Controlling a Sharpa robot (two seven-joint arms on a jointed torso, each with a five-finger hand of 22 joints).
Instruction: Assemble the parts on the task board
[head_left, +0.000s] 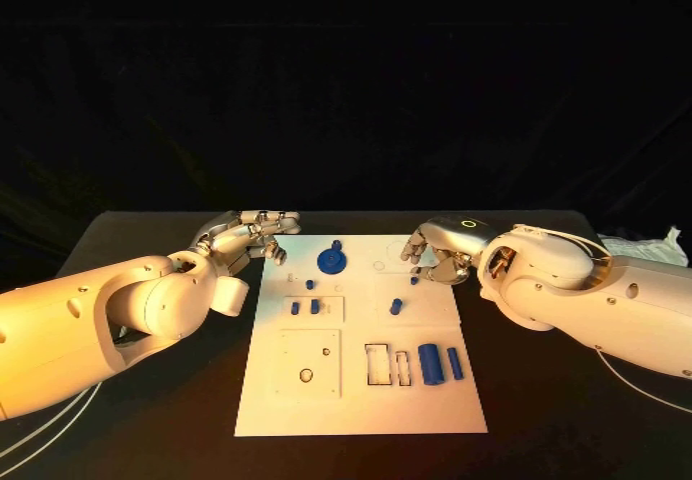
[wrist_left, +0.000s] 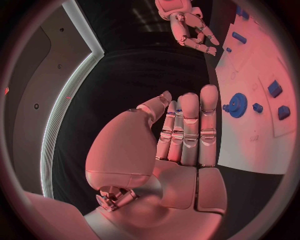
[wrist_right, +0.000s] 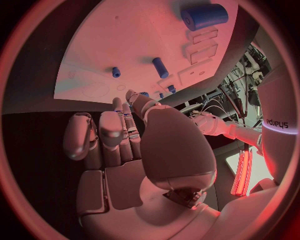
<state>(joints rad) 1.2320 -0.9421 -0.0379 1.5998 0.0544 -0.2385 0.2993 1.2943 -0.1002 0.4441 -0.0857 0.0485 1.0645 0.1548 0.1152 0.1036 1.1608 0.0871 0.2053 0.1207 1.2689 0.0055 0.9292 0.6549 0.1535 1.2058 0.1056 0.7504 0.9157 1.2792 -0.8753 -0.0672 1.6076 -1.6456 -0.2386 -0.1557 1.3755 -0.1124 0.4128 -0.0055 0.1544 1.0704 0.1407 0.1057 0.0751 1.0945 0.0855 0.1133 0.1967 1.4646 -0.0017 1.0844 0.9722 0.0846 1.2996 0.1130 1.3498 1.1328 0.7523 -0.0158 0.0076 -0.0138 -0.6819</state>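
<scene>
Warm light falls on my arms from the left; the background is black, and my wrist views bend at the rim.

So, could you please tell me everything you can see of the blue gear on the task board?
The blue gear is a round, toothed disc of what looks like blue plastic, with a small blue stub rising at its far edge. It lies flat on the white task board, near the board's far edge and a little left of its middle. The left wrist view shows its toothed rim and a raised hub. Nothing touches it: the left hand hovers beside the board's far left corner, open, holding nothing.
</scene>
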